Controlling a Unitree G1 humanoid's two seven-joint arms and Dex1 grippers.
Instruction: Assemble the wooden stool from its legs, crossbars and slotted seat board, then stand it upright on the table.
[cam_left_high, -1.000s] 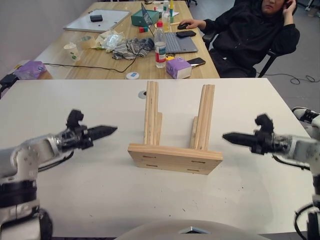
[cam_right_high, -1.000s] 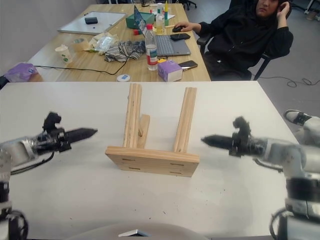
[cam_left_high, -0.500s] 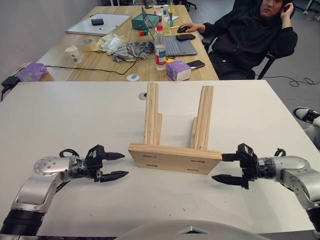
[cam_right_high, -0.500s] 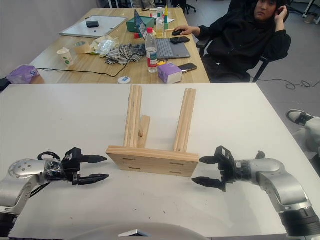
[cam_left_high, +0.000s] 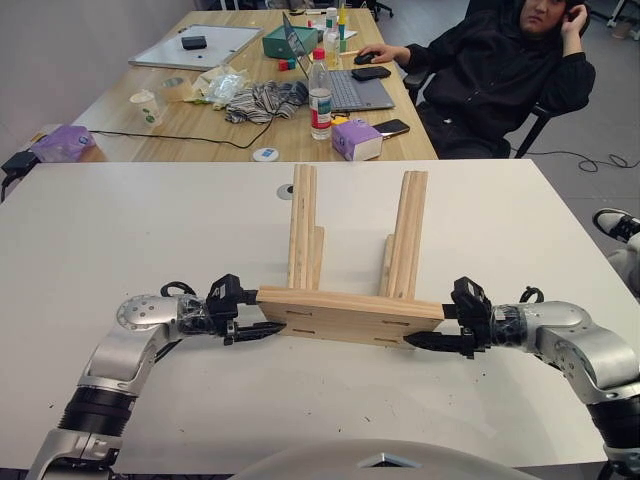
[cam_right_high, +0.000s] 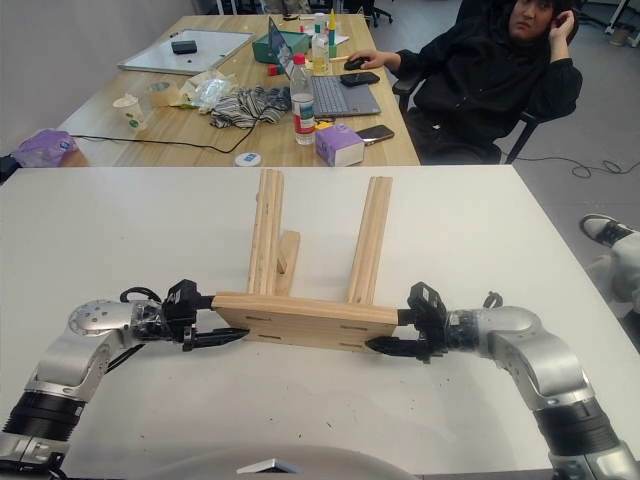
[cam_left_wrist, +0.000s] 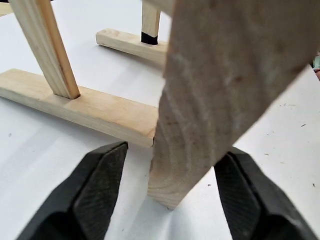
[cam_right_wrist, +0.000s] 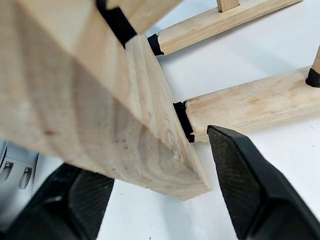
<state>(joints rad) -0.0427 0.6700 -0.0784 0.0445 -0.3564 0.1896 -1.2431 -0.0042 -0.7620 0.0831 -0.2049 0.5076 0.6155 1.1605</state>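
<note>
White table (cam_left_high: 120, 230) in front; beyond the seat board (cam_left_high: 348, 316), a wooden table (cam_left_high: 200, 115) cluttered with a bottle (cam_left_high: 320, 95), a laptop (cam_left_high: 345, 85) and a purple box (cam_left_high: 357, 138).

At the seat board's left end, the left gripper (cam_left_high: 258, 313): released, fingers (cam_left_wrist: 97, 195) spread to either side of the board's thickness, a gap showing between one finger and the wood, nothing clamped.

In the middle, the stool (cam_right_high: 320, 270) on its side: seat board standing on its long edge on the white table, slots on the near face. Behind the seat board, the left leg pair (cam_left_high: 302, 225) and the right leg pair (cam_left_high: 410, 235), lying flat, joined to the board's far face and pointing away from it. Just beside the left upper leg, near the seat board, the lower leg of the same pair.

At the seat board's right end, the right gripper (cam_left_high: 428, 325): likewise released, fingers (cam_right_wrist: 245, 180) straddling the board's end, one finger plainly clear of the wood.
</note>
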